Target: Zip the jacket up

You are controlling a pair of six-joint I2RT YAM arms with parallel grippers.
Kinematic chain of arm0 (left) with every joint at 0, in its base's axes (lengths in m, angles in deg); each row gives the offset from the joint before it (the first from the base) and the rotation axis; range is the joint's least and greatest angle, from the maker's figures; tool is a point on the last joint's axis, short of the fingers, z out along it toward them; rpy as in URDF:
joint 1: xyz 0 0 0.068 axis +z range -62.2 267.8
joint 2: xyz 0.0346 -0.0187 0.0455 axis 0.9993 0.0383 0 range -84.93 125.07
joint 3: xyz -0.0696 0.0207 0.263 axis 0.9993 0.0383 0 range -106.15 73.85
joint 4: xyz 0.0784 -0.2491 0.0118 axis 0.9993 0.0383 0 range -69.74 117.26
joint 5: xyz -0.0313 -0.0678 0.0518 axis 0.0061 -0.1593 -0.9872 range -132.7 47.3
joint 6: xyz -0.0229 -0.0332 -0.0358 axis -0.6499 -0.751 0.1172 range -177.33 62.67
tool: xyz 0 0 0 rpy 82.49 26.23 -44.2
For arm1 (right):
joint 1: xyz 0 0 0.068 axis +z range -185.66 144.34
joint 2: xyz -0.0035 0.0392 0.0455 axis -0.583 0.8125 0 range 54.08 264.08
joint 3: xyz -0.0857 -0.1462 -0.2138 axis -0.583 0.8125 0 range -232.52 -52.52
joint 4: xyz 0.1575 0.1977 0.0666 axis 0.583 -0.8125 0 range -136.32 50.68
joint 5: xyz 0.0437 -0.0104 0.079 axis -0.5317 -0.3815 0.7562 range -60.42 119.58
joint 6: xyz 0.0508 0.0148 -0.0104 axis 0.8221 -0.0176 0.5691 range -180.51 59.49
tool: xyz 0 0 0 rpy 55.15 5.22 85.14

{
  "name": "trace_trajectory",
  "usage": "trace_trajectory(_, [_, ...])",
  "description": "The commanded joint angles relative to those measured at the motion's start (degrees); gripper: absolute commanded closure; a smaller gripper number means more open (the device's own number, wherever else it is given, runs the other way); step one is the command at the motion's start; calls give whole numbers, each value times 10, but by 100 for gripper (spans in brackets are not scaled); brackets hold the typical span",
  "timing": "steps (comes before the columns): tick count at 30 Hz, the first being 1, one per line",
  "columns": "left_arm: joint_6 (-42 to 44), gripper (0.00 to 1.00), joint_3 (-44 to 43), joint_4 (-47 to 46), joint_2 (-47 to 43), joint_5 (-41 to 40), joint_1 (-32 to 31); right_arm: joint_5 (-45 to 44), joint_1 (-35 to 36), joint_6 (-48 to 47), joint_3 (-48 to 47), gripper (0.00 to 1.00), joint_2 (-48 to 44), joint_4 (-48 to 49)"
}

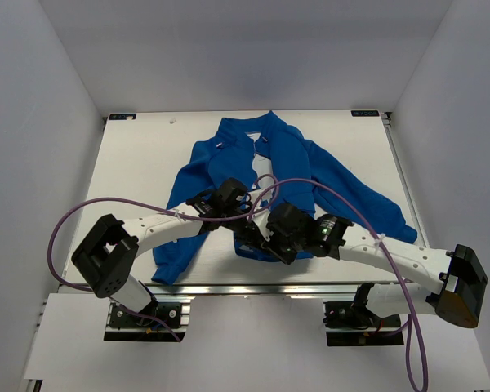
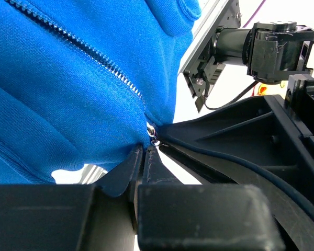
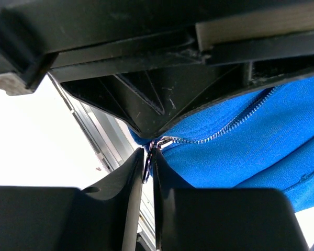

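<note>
The royal-blue jacket lies flat on the white table, collar at the far side and front partly open at the top. Both grippers meet at its near hem. My left gripper is shut on the hem fabric just beside the bottom end of the zipper. My right gripper is shut on the metal zipper pull, which hangs from the slider at the bottom of the zipper teeth. The slider also shows in the left wrist view.
The table's near metal edge rail runs right beside the grippers. A purple cable loops over the jacket between the two arms. The left sleeve and right sleeve spread outwards.
</note>
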Motion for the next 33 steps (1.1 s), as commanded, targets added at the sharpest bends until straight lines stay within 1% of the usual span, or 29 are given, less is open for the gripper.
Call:
trace_trajectory(1, [18, 100, -10, 7, -21, 26, -8, 21, -15, 16, -24, 82, -2, 1])
trace_trajectory(2, [18, 100, -10, 7, -21, 28, -8, 24, -17, 16, -23, 90, -2, 0])
trace_trajectory(5, [23, 100, -11, 9, -22, 31, -8, 24, -23, 16, -25, 100, 3, -6])
trace_trajectory(7, [25, 100, -11, 13, -22, 31, -8, 30, -25, 15, -25, 99, 9, -7])
trace_trajectory(8, [26, 100, -11, 15, -22, 30, -8, 30, -27, 16, -28, 94, 11, -8])
trace_trajectory(10, [29, 100, -11, 17, -22, 32, -8, 26, -28, 16, -28, 100, 14, -10])
trace_trajectory(13, [31, 100, -11, 17, -22, 36, -7, 10, -29, 16, -25, 100, 13, -5])
trace_trajectory(16, [33, 100, -11, 17, -22, 38, -8, -28, -29, 26, -23, 100, 13, 3])
trace_trajectory(20, [34, 100, -10, 18, -22, 43, -8, -142, -29, 45, -17, 100, 4, 19])
trace_trajectory(27, [35, 100, -10, 20, -23, 57, -8, -200, -29, 45, 9, 100, -41, 82])
trace_trajectory(30, [36, 100, -13, 31, -23, 58, -8, -236, -29, 42, 25, 100, -46, 119])
trace_trajectory(33, [42, 100, -17, 40, -28, 59, -8, -278, -29, 46, 31, 100, -44, 136])
